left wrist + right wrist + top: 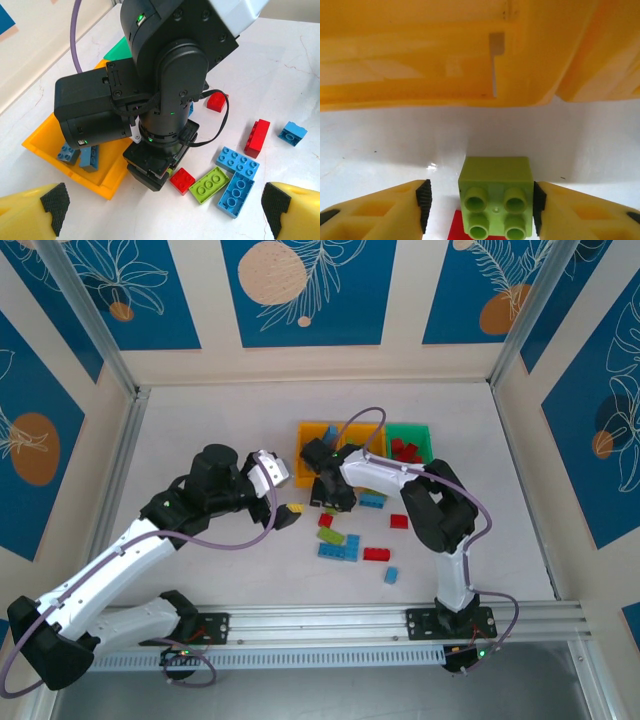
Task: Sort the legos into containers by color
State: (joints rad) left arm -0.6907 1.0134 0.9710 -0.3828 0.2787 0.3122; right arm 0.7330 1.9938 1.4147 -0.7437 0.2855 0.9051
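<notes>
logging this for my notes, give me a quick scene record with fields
left hand: open, empty
right hand: open around lime brick, one pad touching it
outer orange bin: blue bricks inside
green bin: red bricks inside
table: loose bricks in red, blue, lime

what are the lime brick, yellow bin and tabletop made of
Lime brick: likely hard moulded plastic, smooth, slight sheen, crisp studs. Yellow bin: probably thin glossy plastic; soft reflections on its wall. Tabletop: smooth white with faint veins, perhaps laminate; hard to tell.
</notes>
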